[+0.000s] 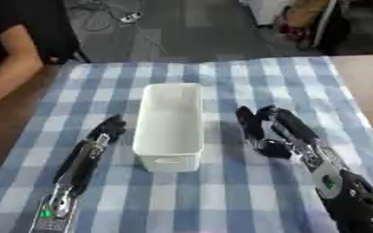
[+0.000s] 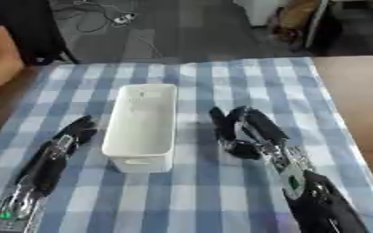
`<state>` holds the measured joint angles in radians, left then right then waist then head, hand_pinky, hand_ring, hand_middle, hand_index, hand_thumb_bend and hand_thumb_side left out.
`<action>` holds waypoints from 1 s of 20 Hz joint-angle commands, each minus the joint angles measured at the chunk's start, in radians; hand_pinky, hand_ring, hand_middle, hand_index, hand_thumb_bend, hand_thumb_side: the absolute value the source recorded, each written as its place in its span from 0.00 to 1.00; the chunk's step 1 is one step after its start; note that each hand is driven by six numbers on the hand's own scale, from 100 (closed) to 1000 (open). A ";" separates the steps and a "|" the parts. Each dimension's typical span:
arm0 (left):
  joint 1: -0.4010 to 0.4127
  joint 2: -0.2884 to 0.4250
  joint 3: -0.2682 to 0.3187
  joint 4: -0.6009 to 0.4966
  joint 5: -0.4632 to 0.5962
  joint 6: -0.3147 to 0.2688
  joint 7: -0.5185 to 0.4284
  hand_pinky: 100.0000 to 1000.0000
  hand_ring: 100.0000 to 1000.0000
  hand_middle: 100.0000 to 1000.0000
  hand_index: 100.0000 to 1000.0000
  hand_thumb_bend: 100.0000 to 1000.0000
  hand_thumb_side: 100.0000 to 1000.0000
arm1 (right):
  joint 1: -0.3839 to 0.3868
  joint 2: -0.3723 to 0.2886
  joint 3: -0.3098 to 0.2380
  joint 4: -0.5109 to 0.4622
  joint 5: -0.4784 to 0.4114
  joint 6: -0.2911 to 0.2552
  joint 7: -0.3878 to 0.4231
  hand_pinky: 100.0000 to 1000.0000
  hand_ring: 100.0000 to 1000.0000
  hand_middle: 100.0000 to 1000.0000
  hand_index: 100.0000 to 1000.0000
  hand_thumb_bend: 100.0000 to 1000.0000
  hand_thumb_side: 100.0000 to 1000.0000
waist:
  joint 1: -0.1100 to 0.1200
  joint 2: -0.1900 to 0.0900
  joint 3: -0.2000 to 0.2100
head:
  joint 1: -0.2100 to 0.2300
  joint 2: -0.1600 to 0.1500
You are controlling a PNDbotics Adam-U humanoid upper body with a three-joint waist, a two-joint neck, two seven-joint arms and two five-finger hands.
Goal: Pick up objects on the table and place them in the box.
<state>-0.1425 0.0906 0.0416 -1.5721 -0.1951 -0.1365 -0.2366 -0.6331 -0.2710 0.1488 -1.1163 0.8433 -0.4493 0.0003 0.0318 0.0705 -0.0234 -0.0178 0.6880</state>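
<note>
A white rectangular box [image 1: 172, 119] stands lengthwise in the middle of the blue-and-white checked cloth [image 1: 245, 77], and its inside looks bare. My left hand [image 1: 104, 133] hovers left of the box with fingers straight, close to its left wall. My right hand [image 1: 273, 129] hovers right of the box, thumb [image 2: 218, 122] and fingers [image 2: 261, 122] curled toward each other, and I see nothing held between them. No loose object shows on the cloth.
A person's bare arm [image 1: 11, 68] rests at the table's far left edge. Bare wooden table [image 1: 369, 82] shows right of the cloth. Cables [image 1: 126, 18] and bags [image 1: 305, 18] lie on the floor beyond the table.
</note>
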 commanded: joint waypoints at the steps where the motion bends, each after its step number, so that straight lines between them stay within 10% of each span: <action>1: -0.005 0.005 -0.003 -0.012 -0.001 -0.002 -0.004 0.93 0.87 1.00 0.85 0.00 1.00 | -0.026 -0.032 0.000 -0.057 -0.028 0.007 0.003 0.73 0.52 0.34 0.35 0.00 0.42 | -0.002 -0.016 0.000 | 0.000 -0.013; 20: -0.002 0.006 -0.004 -0.007 -0.003 -0.005 -0.009 0.93 0.87 1.00 0.85 0.00 1.00 | -0.134 -0.022 0.034 -0.060 -0.032 -0.016 0.031 0.72 0.51 0.34 0.36 0.00 0.41 | -0.002 -0.018 0.003 | -0.010 -0.013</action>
<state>-0.1417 0.0906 0.0385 -1.5684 -0.1970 -0.1402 -0.2410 -0.7375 -0.2889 0.1799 -1.1672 0.8080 -0.4588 0.0314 0.0312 0.0691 -0.0220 -0.0189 0.6880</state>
